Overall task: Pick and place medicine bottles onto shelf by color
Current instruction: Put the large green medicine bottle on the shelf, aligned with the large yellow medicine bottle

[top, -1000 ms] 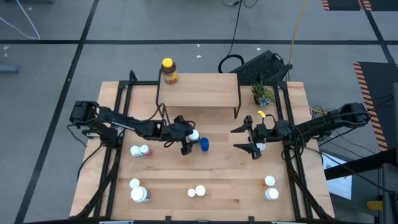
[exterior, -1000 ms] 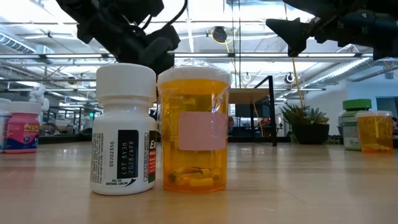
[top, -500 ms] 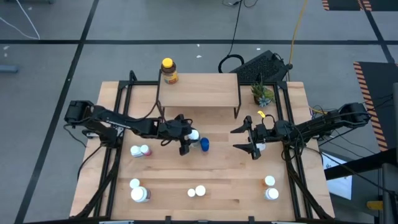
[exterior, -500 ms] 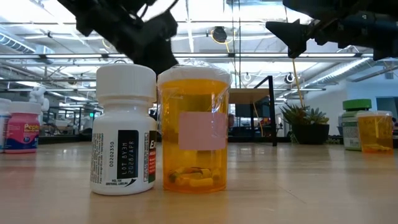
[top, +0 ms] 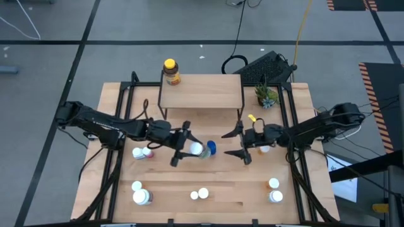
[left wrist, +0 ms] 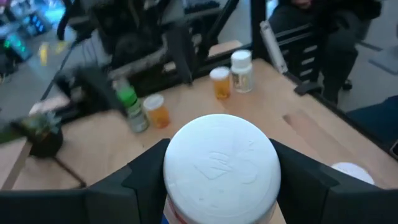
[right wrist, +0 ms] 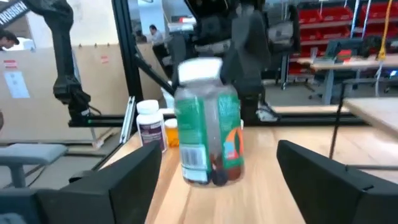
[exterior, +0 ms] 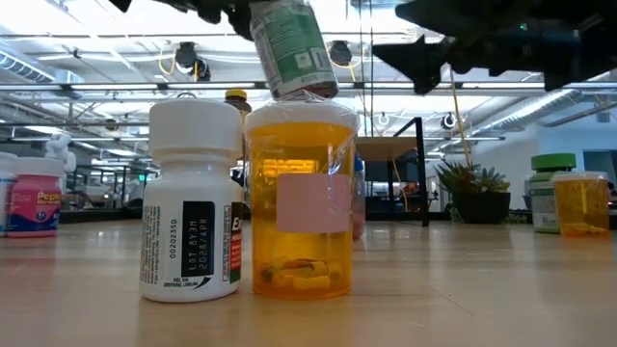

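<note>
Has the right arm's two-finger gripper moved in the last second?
Yes. In the high view the right gripper has shifted toward table centre, away from the small potted green plant.

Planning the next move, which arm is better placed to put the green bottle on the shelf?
Left. The left gripper already holds the green bottle lifted off the table, in front of the shelf. The right gripper is open and empty.

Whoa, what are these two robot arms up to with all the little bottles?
They are sorting medicine bottles onto the shelf. The left gripper holds a green bottle with a white cap, lifted off the table near its middle. The right gripper, fingers open, hovers facing it. One yellow-capped bottle stands on the shelf; the others wait on the table.
</note>
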Robot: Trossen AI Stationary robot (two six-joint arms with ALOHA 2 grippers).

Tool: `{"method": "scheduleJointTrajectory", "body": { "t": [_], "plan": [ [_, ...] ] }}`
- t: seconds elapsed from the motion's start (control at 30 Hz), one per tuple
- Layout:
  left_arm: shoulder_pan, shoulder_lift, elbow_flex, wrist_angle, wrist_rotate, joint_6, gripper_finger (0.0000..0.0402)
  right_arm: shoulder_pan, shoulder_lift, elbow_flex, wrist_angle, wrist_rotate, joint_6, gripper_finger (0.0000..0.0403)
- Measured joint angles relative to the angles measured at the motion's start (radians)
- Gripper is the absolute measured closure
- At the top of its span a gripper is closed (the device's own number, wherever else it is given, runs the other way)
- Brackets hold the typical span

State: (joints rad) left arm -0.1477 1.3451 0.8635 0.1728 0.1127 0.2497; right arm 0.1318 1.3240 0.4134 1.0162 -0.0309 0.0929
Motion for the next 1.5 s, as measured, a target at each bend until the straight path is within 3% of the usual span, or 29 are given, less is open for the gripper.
{"method": "scheduleJointTrajectory", "body": {
  "t": [0.17, 0.33, 0.53, 0.77, 1.0, 1.13, 1.27, 1.4, 1.5],
  "plan": [
    [0.000, 0.013, 0.000, 0.039, 0.061, 0.039, 0.0165, -0.005, 0.140, 0.125, -0.015, -0.060, 0.052, 0.0051],
    [-0.001, 0.008, 0.001, 0.072, 0.106, 0.091, 0.0164, -0.037, 0.238, 0.231, -0.041, -0.252, 0.147, 0.0046],
    [-0.002, 0.009, 0.000, 0.072, 0.117, 0.124, 0.0163, -0.041, 0.358, 0.308, -0.067, -0.309, 0.150, 0.0047],
    [-0.002, 0.010, 0.000, 0.066, 0.105, 0.125, 0.0163, -0.042, 0.404, 0.339, -0.058, -0.325, 0.116, 0.0083],
    [-0.004, 0.009, 0.000, 0.057, 0.030, 0.065, 0.0156, -0.037, 0.398, 0.337, -0.083, -0.273, 0.064, 0.0129],
    [-0.001, 0.009, 0.000, 0.051, -0.032, -0.026, 0.0122, -0.024, 0.397, 0.337, -0.096, -0.171, 0.019, 0.0126],
    [0.001, 0.009, 0.000, 0.037, -0.098, -0.099, 0.0074, 0.007, 0.397, 0.337, -0.121, 0.016, -0.049, 0.0123],
    [0.001, 0.009, 0.000, 0.036, -0.220, -0.226, 0.0043, 0.058, 0.397, 0.337, -0.123, 0.273, -0.149, 0.0122],
    [0.001, 0.004, 0.000, 0.035, -0.328, -0.324, 0.0036, 0.100, 0.397, 0.337, -0.116, 0.524, -0.229, 0.0122]
  ]
}}
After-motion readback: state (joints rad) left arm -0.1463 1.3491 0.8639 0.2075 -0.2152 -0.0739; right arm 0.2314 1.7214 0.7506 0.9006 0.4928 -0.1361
